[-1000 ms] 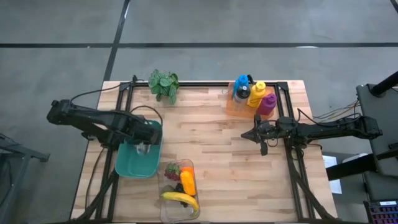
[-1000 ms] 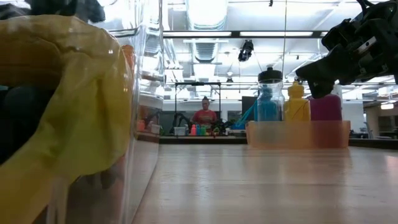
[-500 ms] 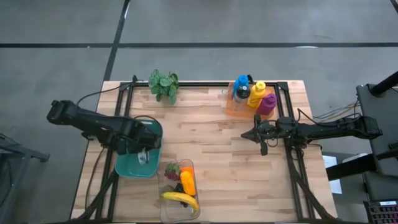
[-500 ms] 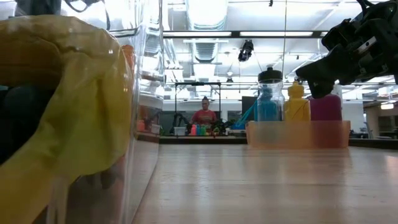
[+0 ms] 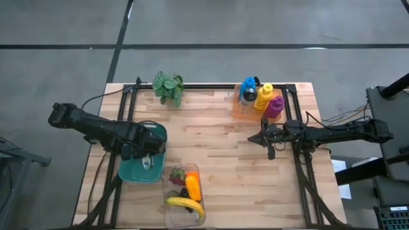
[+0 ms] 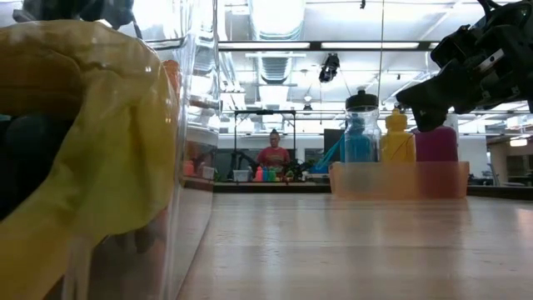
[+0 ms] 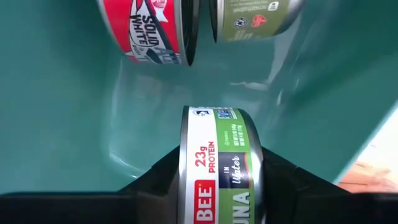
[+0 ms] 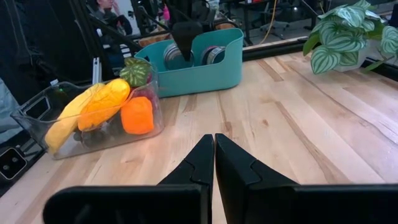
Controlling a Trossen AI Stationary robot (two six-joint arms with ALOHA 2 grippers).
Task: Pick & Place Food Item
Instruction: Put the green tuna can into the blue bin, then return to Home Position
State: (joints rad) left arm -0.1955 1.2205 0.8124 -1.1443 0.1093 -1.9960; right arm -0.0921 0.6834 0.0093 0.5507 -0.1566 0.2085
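Wood table, teal bin (image 5: 142, 167): left gripper (image 7: 217, 186) inside it, clamped across a tuna can (image 7: 217, 163) on edge; rigid, hefty, slick metal, best pinched across its flat ends.

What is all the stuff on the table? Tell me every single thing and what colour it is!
bin: 1, teal, left side of the table
cans: 3 seen, silver with red, green and white labels, in the bin; one is in the left gripper
tray: 1, clear, front middle, beside the bin
banana: 1, yellow, in the tray
orange food: 1, orange, in the tray
plant: 1, green, back left of the table
bottles: 4, blue, clear, yellow and purple, in an orange holder at the back right
person: 1, red top, far back in the room
left gripper: 1, dark, in the bin, shut on a can
right gripper: 1, dark, shut, over the right of the table
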